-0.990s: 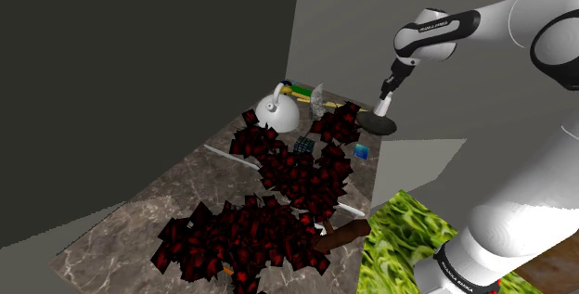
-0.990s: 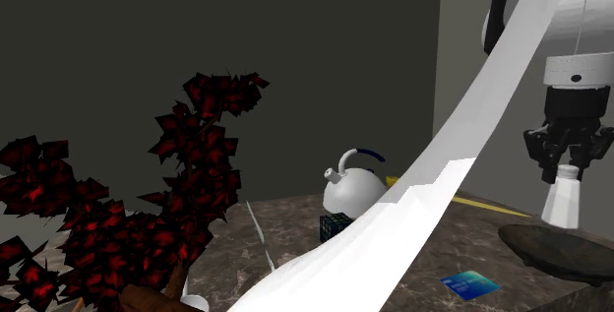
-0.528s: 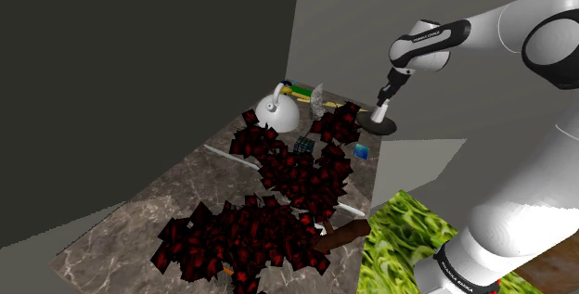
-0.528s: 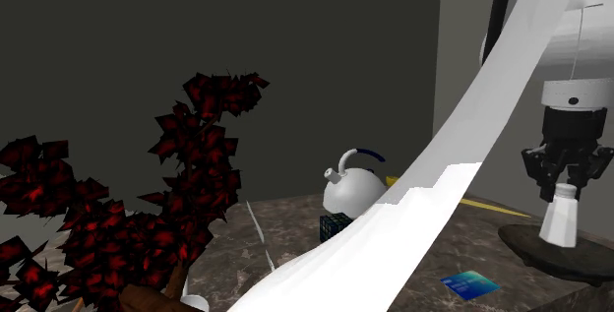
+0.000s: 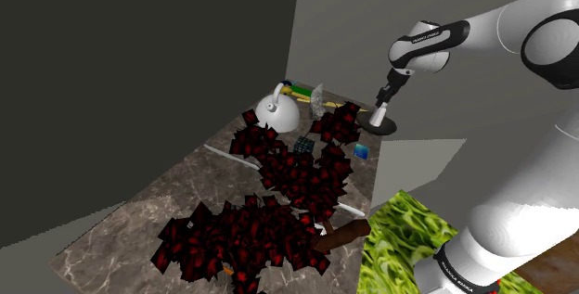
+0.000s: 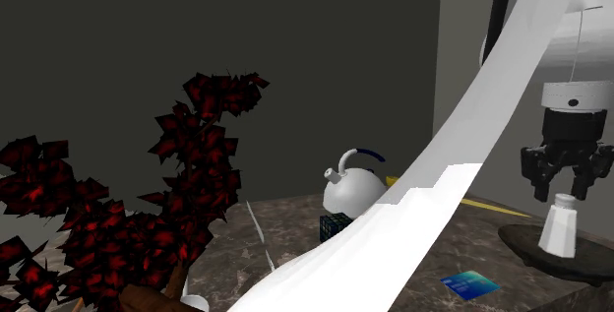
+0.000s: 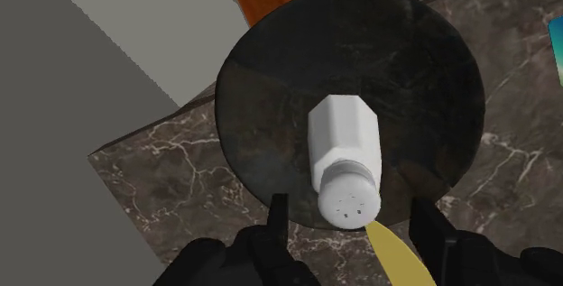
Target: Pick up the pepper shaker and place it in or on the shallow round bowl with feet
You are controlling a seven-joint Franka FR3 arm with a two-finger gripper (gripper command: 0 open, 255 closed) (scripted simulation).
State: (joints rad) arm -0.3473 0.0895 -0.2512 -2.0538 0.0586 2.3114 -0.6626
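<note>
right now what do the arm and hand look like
The arm is glossy white with rounded links and dark joints. A black band near the wrist carries small white lettering, and a similar lettered ring sits low by the base. The hand is all black under a white round collar, with two blocky fingers.

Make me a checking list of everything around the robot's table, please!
Surface: dark marbled top, set in a corner.
Job's things: white pepper shaker stands upright on the dark round bowl.
Clutter: white kettle, dark-red leafy plant, blue card, small dark box.
Pincer: pincer open, fingers on either side of the shaker's cap, not touching it.
Cables: nothing seen.
Surroundings: grey walls.
</note>
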